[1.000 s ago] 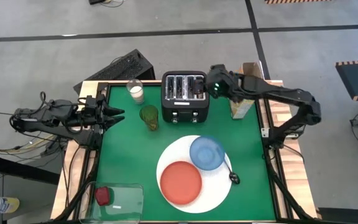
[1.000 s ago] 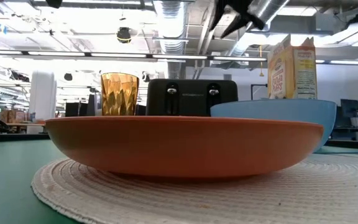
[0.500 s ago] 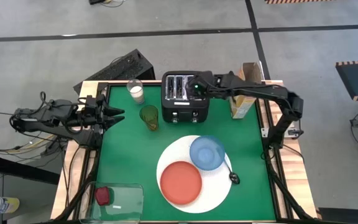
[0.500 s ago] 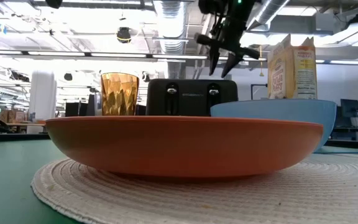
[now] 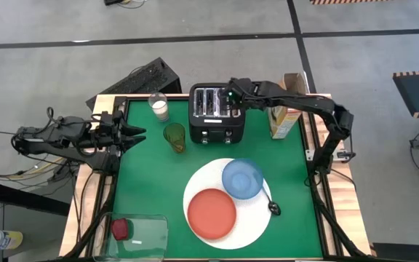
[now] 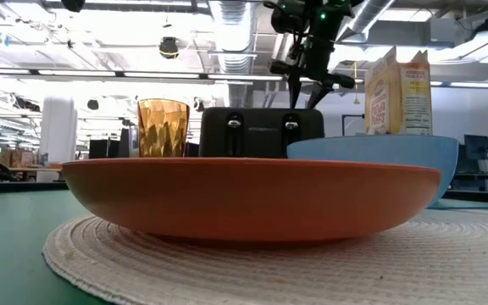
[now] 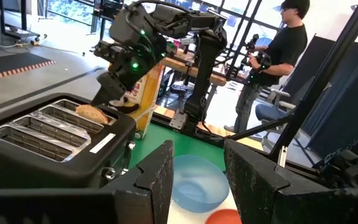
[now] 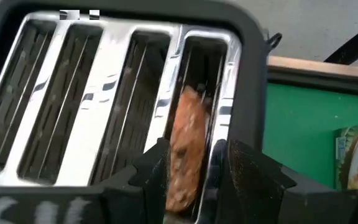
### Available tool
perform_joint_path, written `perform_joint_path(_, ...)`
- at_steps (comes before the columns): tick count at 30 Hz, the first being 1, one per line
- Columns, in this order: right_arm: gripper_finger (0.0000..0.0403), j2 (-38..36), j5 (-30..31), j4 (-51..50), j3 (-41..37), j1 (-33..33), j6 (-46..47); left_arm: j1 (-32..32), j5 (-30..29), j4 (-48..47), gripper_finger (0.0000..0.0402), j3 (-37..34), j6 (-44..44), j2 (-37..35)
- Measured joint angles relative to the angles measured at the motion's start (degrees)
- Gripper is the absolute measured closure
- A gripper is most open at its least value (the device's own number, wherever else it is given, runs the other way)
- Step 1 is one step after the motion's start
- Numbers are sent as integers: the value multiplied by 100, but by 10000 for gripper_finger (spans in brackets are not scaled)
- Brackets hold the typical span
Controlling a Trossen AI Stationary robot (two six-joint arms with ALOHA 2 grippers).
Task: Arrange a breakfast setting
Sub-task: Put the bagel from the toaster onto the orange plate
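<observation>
Black toaster (image 5: 216,113) slots are met from above by the right tool (image 5: 230,101), whose fingers (image 8: 151,168) are set on either side of a browned bagel half (image 8: 185,146) standing in the slot nearest the cereal box (image 5: 285,109); whether the bagel is actually clamped cannot be told. Nearer the counter's (image 5: 151,178) front edge, below that tool, a white placemat (image 5: 249,225) is seen carrying an orange plate (image 5: 212,213) and a blue bowl (image 5: 243,178), with a spoon (image 5: 273,207) just beside. The left tool (image 5: 133,133) is held partly open at the counter's left edge, gripping nothing.
</observation>
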Motion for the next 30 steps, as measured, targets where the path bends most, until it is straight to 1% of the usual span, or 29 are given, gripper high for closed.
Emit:
perform_joint_path(4, 219, -2, -76, 221, -50, -5, -130, 0, -6, -1, 274, 0, 0, 0)
perform_joint_path(10, 219, -1, -117, 251, -50, 3, -148, 0, -9, 0, 274, 0, 0, 0)
perform_joint_path(16, 219, 356, -83, 251, -51, 15, -244, 0, -9, -2, 274, 0, 0, -1)
perform_joint_path(22, 222, 437, -88, 296, -37, 75, -255, 0, -9, -4, 274, 0, 0, -2)
perform_joint_path(25, 235, 426, -86, 334, -39, 75, -249, 0, -9, -4, 274, 0, 0, -2)
perform_joint_path(30, 276, 417, -98, 280, -44, 17, -233, 0, -9, -7, 274, 0, 0, -2)
